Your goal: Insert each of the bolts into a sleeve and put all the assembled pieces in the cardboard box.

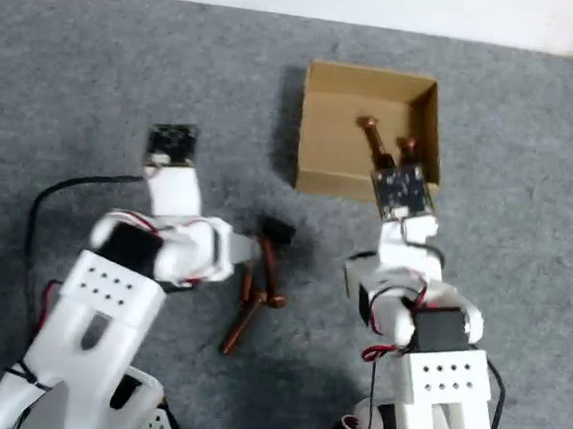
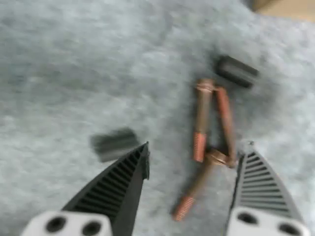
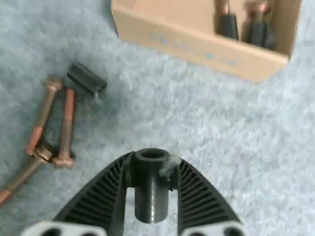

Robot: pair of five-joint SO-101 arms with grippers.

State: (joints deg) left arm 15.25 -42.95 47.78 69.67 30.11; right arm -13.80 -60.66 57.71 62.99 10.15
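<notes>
Three copper bolts point(image 2: 203, 115) lie crossed on the grey carpet, just ahead of my left gripper point(image 2: 197, 147), which is open and holds nothing. One black sleeve point(image 2: 236, 72) lies beyond the bolts and another sleeve point(image 2: 113, 144) lies off to one side of a fingertip. My right gripper point(image 3: 151, 162) is shut on an upright black sleeve point(image 3: 150, 189), above the carpet between the bolts point(image 3: 66, 126) and the cardboard box point(image 3: 197, 45). Two assembled pieces point(image 3: 227, 22) lie inside the box point(image 1: 326, 128).
The carpet covers the whole table. In the high view the bolt pile point(image 1: 258, 290) and a loose sleeve point(image 1: 278, 231) sit between the two arms, with the box behind them to the right. Open carpet lies left of the box.
</notes>
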